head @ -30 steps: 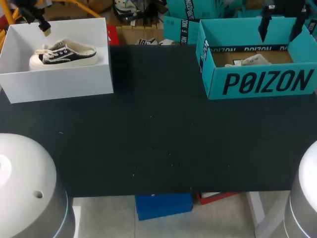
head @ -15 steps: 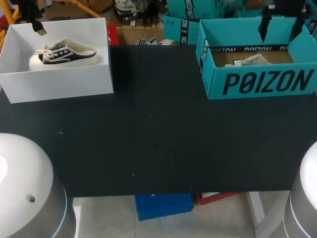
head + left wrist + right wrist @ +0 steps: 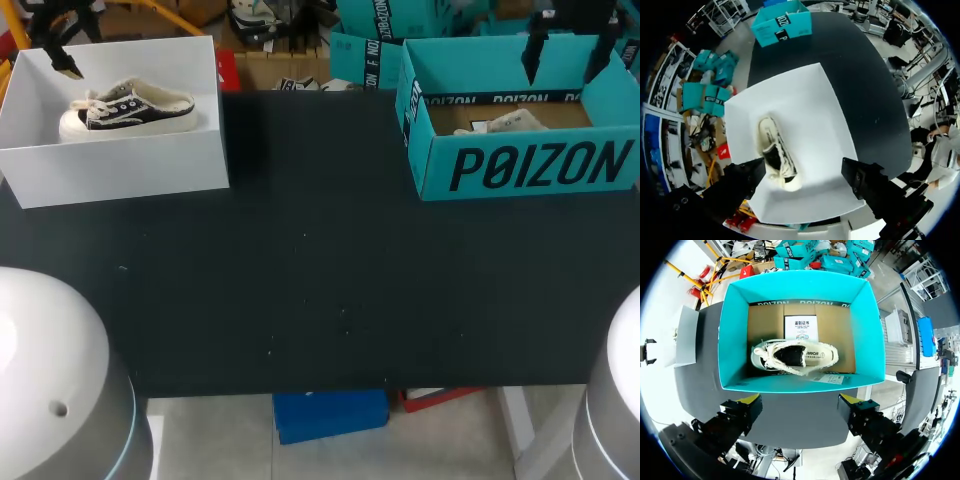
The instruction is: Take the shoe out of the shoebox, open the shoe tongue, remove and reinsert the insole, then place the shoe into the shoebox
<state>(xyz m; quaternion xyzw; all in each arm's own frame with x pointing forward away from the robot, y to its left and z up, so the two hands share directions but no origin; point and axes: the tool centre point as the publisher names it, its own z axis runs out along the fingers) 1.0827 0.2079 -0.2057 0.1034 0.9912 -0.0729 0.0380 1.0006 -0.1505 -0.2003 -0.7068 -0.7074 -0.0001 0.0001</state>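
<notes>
While its two fingers stand wide apart with nothing between them, the left tool (image 3: 800,175) hangs open above the white shoebox (image 3: 807,107), looking almost straight down into it. Seen from the head camera, this tool (image 3: 62,55) comes in at about eleven o'clock, one dark finger slanting down over the box's far left corner, clear of the walls. The black-and-white shoe (image 3: 777,160) lies on the box floor directly under the open fingers, untouched.

From above, that shoe (image 3: 130,108) rests on its sole in the far half of the white shoebox (image 3: 120,165), toe toward nine o'clock and open heel toward three o'clock. The box sits at about ten o'clock on the dark worktop (image 3: 320,260).

Over on the other side, the right tool (image 3: 800,407) is likewise open, its yellow-tipped fingers (image 3: 751,401) spread wide and gripping nothing. It hovers high over a teal shoebox (image 3: 730,340), wrist pointing straight down. In the head view the right tool (image 3: 567,55) hangs at about one o'clock, both fingers vertical above the far wall of the teal shoebox (image 3: 530,165), which stands at two o'clock on the worktop. A pale shoe (image 3: 795,356) lies inside on the brown floor, beside a white printed card (image 3: 801,327). Grey rounded arm bases fill the near corners, at seven o'clock (image 3: 45,380) and five o'clock (image 3: 620,400).
</notes>
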